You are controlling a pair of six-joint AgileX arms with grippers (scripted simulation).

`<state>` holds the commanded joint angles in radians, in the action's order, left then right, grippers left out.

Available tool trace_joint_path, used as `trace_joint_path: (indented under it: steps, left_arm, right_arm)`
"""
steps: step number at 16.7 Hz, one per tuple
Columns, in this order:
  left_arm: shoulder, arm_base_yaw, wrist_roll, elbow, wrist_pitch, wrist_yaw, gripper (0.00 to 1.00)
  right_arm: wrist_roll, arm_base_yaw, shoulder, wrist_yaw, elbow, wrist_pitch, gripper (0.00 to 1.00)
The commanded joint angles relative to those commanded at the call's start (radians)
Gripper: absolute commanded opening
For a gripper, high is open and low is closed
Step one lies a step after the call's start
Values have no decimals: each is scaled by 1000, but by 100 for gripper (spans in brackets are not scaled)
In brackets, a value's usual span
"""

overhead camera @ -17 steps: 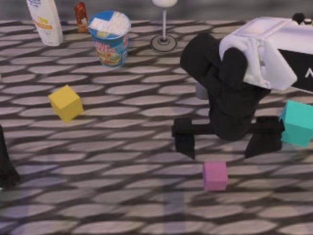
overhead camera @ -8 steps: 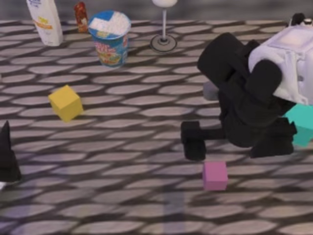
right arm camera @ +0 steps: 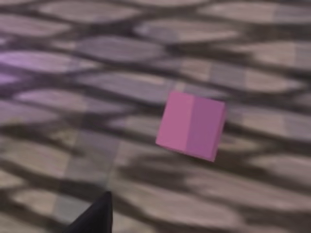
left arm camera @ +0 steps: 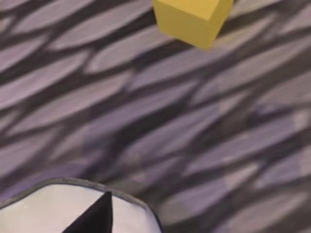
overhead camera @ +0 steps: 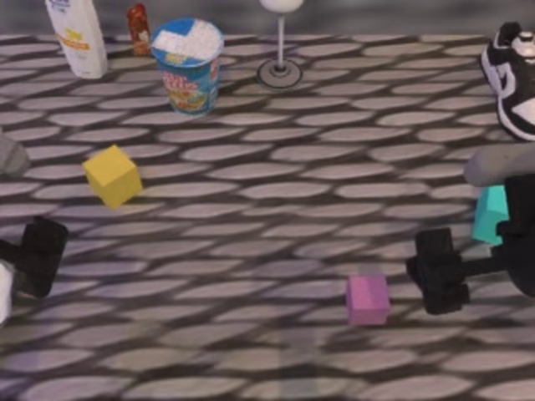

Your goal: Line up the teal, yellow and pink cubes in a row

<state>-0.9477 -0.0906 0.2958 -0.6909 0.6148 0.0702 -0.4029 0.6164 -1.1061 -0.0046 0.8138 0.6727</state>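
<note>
Over at the right edge of the desk [overhead camera: 251, 225], the right gripper [overhead camera: 493, 267] hangs low. Only 1 black finger [overhead camera: 439, 269] shows, set far out on its bar from the arm. It looks spread wide, and it grasps nothing. That finger sits just to the right of the pink cube [overhead camera: 368, 299], close but not touching. The right wrist view looks straight down on the same pink cube [right arm camera: 192, 126], sitting alone on the cobbled pattern.

Behind that arm, the teal cube [overhead camera: 491, 215] peeks out at the right edge, partly covered by the arm's dark body. It lies up and to the right of the pink one.

Across on the left side, the yellow cube [overhead camera: 111, 175] rests turned at an angle, well apart from the other 2. The left gripper [overhead camera: 33, 255] is at the left edge, below the yellow cube and clear of it. With so little of it in view, I cannot tell whether its fingers are spread or closed. The left wrist view catches the yellow cube [left arm camera: 192, 17] at the edge of its picture.

So the 3 cubes are not yet in a row: yellow on the left, pink low and right of centre, teal at the far right.

Along the back of the desk stand a white bottle [overhead camera: 77, 33], a small red bottle [overhead camera: 138, 25], a noodle cup [overhead camera: 188, 63] and a wine glass [overhead camera: 280, 71], with a black and white sneaker [overhead camera: 512, 75] at the right.
</note>
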Motion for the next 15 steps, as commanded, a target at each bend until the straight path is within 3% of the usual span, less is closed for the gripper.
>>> trace_joint_path:
  steps: [8,15]
  left_arm:
    - [-839,-52,230,-676,514,-13,100]
    - [-1277,-70,361,-1204,679,-51,100]
  right_arm:
    - [232,-264,669,-9,-516,-368,100]
    - [373,-526,1025,1,-767,-610,100]
